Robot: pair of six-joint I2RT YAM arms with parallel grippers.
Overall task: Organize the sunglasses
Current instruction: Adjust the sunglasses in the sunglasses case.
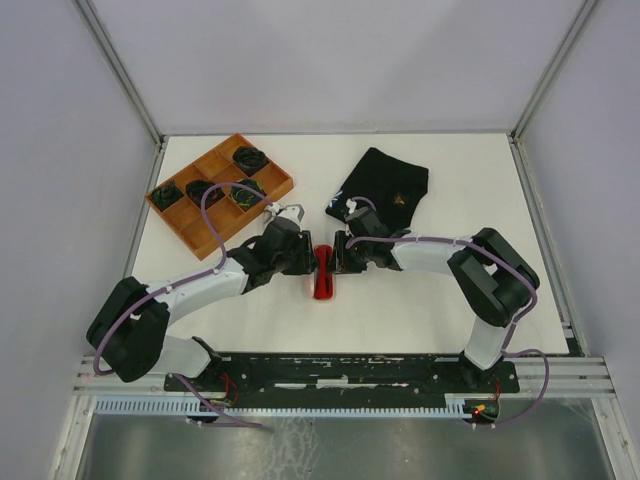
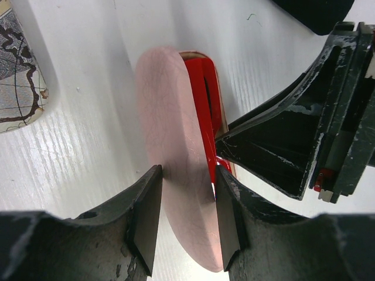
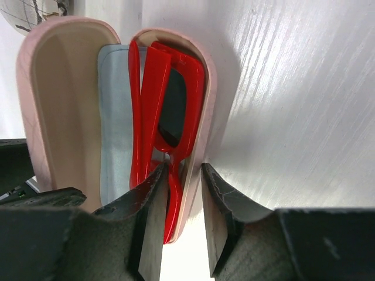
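Note:
The red sunglasses (image 1: pixel 323 285) lie folded inside an open pink glasses case (image 3: pixel 58 99) at the table's middle. In the left wrist view the case's pink lid (image 2: pixel 170 129) stands on edge, and my left gripper (image 2: pixel 187 216) is shut on it, one pad on each face. My right gripper (image 3: pixel 179 222) is still part open around the other half. Its inner finger presses the red sunglasses (image 3: pixel 164 99) and its outer finger touches the case wall. Both grippers (image 1: pixel 313 262) (image 1: pixel 336 262) meet nose to nose over the case. The red sunglasses (image 2: pixel 205 105) show just behind the lid.
A wooden compartment tray (image 1: pixel 186 222) with dark items stands at the back left. A black cloth (image 1: pixel 385 185) lies at the back centre. The grey patterned case (image 2: pixel 17 64) rests behind and to the left of the pink case. A pale blue cloth (image 3: pixel 114 117) lines the case.

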